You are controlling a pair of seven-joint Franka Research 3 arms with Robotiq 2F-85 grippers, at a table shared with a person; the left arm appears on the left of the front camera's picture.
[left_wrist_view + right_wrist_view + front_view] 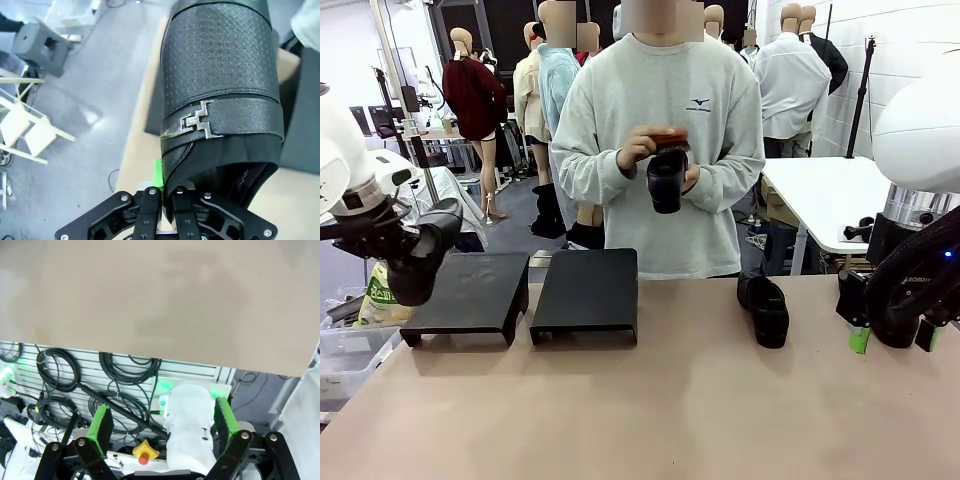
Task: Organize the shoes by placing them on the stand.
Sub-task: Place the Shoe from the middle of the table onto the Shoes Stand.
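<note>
One black shoe [420, 265] is gripped by its collar in the clenched left gripper [166, 196], long axis steep, toe hanging down by the left stand [470, 292]; a second shoe [764, 310] is laid on the table [650, 400], lengthwise toward the person; the right gripper [161, 415] is spread wide, holding nothing.

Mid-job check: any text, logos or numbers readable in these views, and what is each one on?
On the sweatshirt, a chest logo with print beneath: too small to read.
On the right arm's black wrist, white print: looks like "ROBOT", rest cut off.
Inside the shoe, left wrist view, pale lining print: too blurred to read.
On the bag at far left: green Korean lettering, only partly readable.
</note>
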